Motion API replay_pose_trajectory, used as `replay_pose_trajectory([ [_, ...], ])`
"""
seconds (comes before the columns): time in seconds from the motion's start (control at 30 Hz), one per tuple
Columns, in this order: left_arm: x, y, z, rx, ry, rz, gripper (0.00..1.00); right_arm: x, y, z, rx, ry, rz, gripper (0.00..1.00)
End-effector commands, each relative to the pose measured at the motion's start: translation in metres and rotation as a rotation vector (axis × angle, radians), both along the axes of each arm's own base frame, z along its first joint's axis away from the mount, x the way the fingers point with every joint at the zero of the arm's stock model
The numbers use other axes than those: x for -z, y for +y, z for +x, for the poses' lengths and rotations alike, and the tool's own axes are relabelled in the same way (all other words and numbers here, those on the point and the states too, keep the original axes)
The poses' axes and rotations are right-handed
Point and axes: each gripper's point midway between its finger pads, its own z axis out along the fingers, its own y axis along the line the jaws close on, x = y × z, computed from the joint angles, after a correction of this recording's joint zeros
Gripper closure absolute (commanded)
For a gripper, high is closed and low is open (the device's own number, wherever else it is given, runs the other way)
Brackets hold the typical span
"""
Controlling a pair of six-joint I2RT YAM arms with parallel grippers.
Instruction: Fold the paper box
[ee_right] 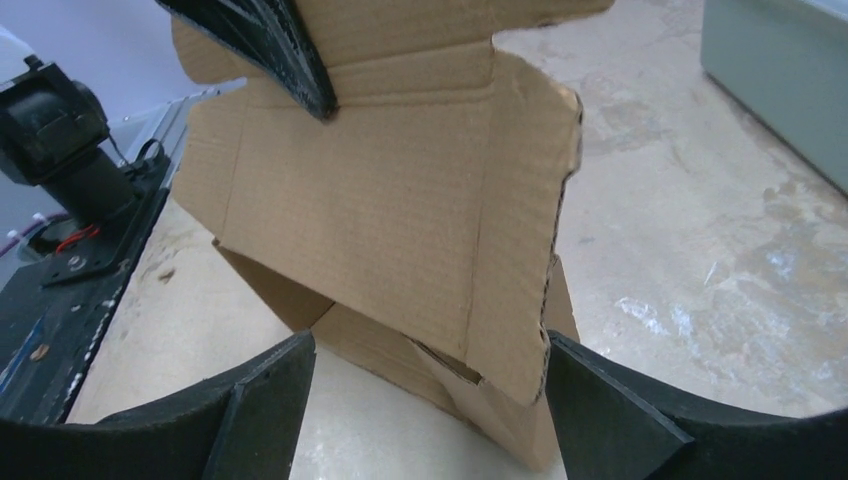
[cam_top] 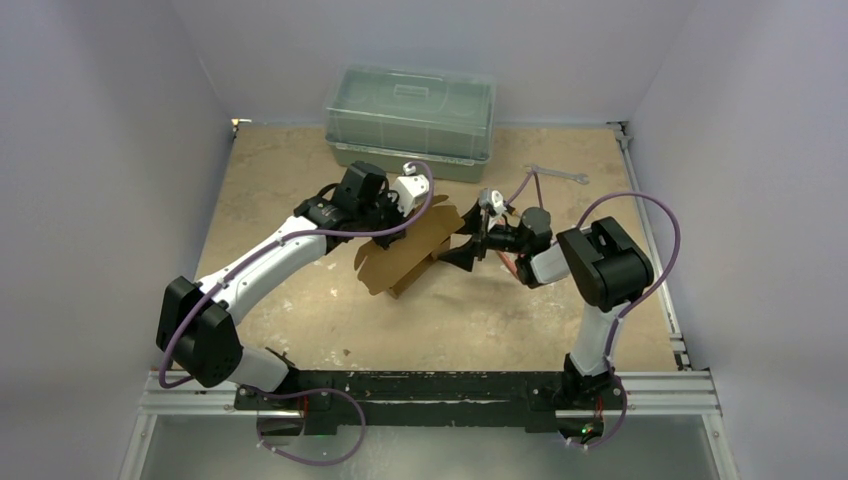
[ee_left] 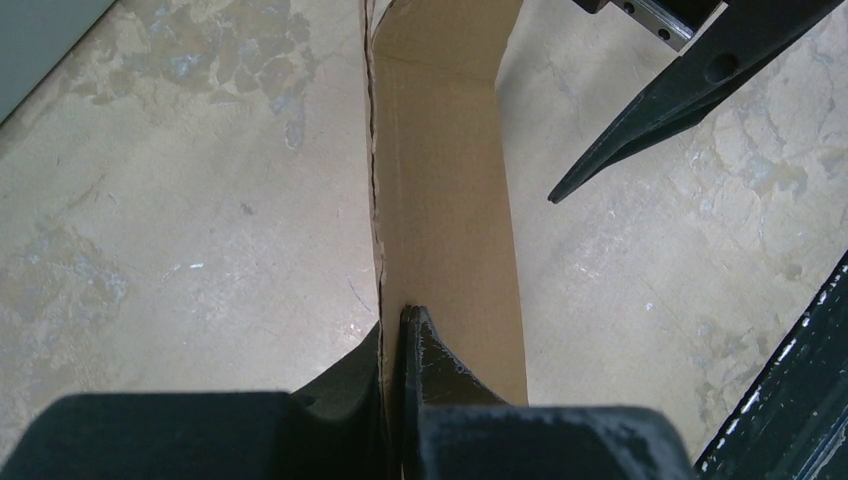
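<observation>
The paper box is a brown cardboard cut-out, partly folded and tilted up off the table at mid-centre. My left gripper is shut on its upper panel. The left wrist view shows the two fingers pinching the thin cardboard strip edge-on. My right gripper is open at the box's right end. In the right wrist view its fingers stand wide apart on either side of the box's lower corner, the right one close against the flap edge. The left gripper's fingertip shows at the top.
A large translucent green-grey lidded container stands at the back centre, just behind the left wrist; it also shows in the right wrist view. A metal wrench lies at the back right. The table rails run along the near edge.
</observation>
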Motion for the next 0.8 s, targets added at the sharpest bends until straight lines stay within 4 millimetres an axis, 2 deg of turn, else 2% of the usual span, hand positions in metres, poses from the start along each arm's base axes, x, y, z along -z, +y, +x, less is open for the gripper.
replay_pose_trajectory([
  [0.0, 0.004, 0.001, -0.001, 0.015, 0.007, -0.001, 1.00, -0.003, -0.003, 0.000, -0.044, -0.008, -0.019, 0.15],
  [0.17, 0.003, 0.000, -0.002, 0.018, 0.009, -0.009, 1.00, 0.009, -0.009, 0.018, 0.058, 0.035, -0.063, 0.15],
  [0.33, 0.005, 0.000, -0.003, 0.020, 0.015, -0.011, 1.00, 0.009, -0.011, 0.029, 0.123, 0.026, -0.049, 0.23],
  [0.67, 0.006, -0.002, -0.002, 0.024, 0.025, -0.011, 1.00, 0.006, 0.002, 0.024, 0.090, -0.010, -0.011, 0.42],
  [0.77, 0.007, -0.003, -0.002, 0.027, 0.029, -0.009, 1.00, 0.007, 0.006, 0.020, 0.076, -0.021, -0.018, 0.44],
])
